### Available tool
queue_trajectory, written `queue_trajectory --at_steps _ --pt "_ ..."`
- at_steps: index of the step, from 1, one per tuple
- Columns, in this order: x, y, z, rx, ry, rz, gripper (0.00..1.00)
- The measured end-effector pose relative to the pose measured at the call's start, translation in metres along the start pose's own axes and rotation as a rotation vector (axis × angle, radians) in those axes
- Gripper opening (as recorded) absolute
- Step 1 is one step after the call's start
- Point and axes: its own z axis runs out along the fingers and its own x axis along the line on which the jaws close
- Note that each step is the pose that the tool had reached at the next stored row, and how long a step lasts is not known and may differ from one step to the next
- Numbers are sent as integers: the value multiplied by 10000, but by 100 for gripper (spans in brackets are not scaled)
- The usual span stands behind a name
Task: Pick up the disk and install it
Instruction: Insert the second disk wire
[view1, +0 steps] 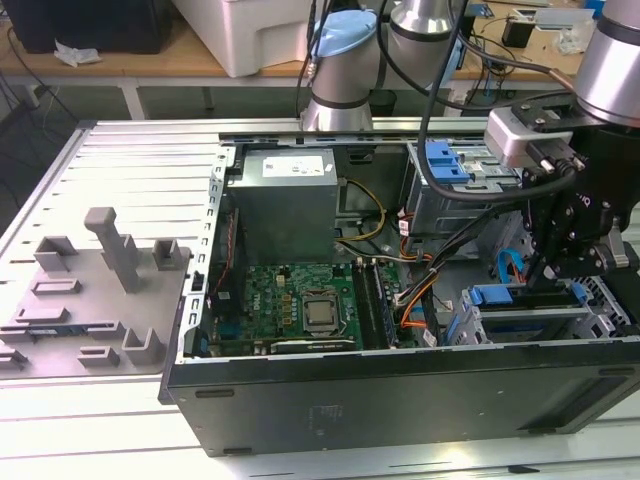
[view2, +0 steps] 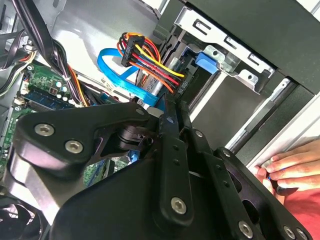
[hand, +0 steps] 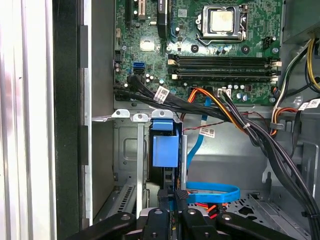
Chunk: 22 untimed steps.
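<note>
In the exterior view my gripper is lowered into the silver drive cage at the case's near right corner. The disk lies in that cage and shows its blue frame. In the first wrist view the disk is a narrow, edge-on strip. It runs from the cage's blue clip down to my gripper, whose black fingers are closed on its end. In the second wrist view the gripper is pinched together just above a blue edge.
A blue flat cable and a plug with coloured wires lie right beside the fingers. Black cable bundles cross toward the motherboard. A person's hand is beyond the case edge. The grey power supply sits at the back.
</note>
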Motion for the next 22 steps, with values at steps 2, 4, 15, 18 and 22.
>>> queue_trajectory --at_steps 2,4,15,18,22 --pt "0 0 2 0 0 1 16" --pt "0 -4 3 0 0 0 16" --pt "0 -7 6 2 -91 5 16" --pt "9 -7 8 2 -92 5 16" --pt "13 -7 8 2 -92 5 16"
